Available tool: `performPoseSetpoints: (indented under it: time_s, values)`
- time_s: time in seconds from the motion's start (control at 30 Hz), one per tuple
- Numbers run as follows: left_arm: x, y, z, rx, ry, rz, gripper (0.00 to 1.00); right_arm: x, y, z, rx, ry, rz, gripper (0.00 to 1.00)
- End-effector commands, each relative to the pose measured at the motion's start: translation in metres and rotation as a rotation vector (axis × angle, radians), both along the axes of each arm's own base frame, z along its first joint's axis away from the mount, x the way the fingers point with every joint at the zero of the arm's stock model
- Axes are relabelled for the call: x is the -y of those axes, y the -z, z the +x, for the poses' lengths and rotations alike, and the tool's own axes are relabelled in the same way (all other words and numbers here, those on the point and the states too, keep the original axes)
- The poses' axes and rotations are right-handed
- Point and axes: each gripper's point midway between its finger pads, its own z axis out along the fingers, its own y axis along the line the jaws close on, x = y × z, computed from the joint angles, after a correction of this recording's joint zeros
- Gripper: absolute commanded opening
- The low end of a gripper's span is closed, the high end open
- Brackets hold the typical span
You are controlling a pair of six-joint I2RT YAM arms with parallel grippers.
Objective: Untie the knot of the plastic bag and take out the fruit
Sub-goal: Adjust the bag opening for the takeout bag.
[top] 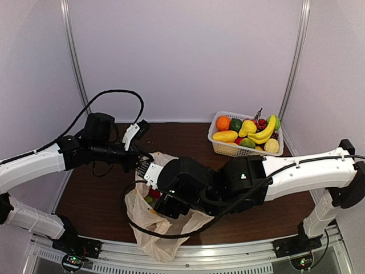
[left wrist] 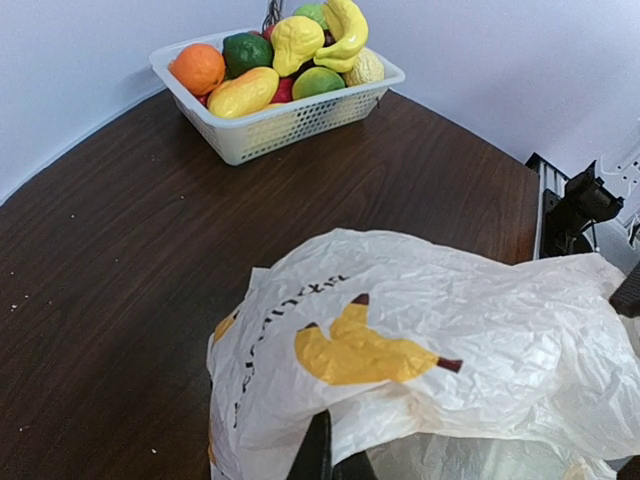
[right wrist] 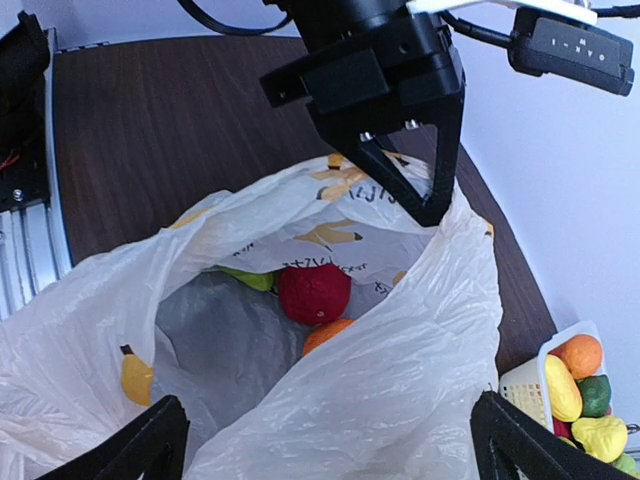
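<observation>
The cream plastic bag [top: 149,228] lies at the table's near middle with its mouth wide open. No knot shows. My left gripper [right wrist: 432,205] is shut on the far rim of the bag and holds it up; in the left wrist view its dark fingers [left wrist: 318,452] poke out from under the banana-printed plastic [left wrist: 400,330]. My right gripper [right wrist: 335,445] hangs open over the mouth, with the plastic of the bag's right side between its fingertips. Inside the bag lie a red fruit [right wrist: 314,292], an orange one [right wrist: 325,336] and a light green one [right wrist: 248,280].
A white lattice basket [top: 228,149] full of fruit stands at the back right, also visible as the basket [left wrist: 290,130] in the left wrist view. The metal rail [right wrist: 25,130] runs along the table's near edge. Both arms crowd together over the bag.
</observation>
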Motion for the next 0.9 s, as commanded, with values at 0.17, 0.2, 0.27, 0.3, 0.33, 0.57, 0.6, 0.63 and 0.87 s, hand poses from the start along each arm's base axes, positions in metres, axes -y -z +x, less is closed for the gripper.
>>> performPoseSetpoints:
  time_s: [0.17,0.2,0.27,0.3,0.33,0.57,0.6,0.63,0.87]
  values:
    - [-0.004,-0.008,0.005,0.069,-0.036,0.014,0.21,0.025,-0.008,0.029,0.107,0.22,-0.014,0.76]
    - [-0.006,-0.009,0.006,0.076,-0.047,0.018,0.31,0.025,-0.009,0.032,0.106,0.235,-0.003,0.68]
    - [-0.008,-0.012,0.006,0.083,-0.07,0.021,0.52,0.024,-0.011,0.035,0.095,0.259,0.028,0.47]
    - [-0.009,-0.015,0.006,0.083,-0.086,0.017,0.59,0.023,-0.011,0.037,0.085,0.267,0.045,0.4]
    - [-0.012,-0.017,0.007,0.067,-0.114,0.004,0.67,0.022,-0.011,0.038,0.077,0.272,0.059,0.34]
    - [-0.038,-0.013,-0.009,-0.091,-0.323,-0.022,0.91,0.022,-0.017,0.047,0.041,0.308,0.168,0.23]
    - [-0.04,-0.012,-0.014,-0.115,-0.336,-0.03,0.93,0.023,-0.018,0.048,0.035,0.311,0.184,0.22]
    - [-0.041,-0.011,-0.02,-0.144,-0.344,-0.039,0.95,0.023,-0.018,0.049,0.029,0.314,0.2,0.2]
    - [-0.045,0.018,-0.055,-0.342,-0.389,-0.066,0.98,0.026,-0.016,0.058,0.007,0.335,0.262,0.17]
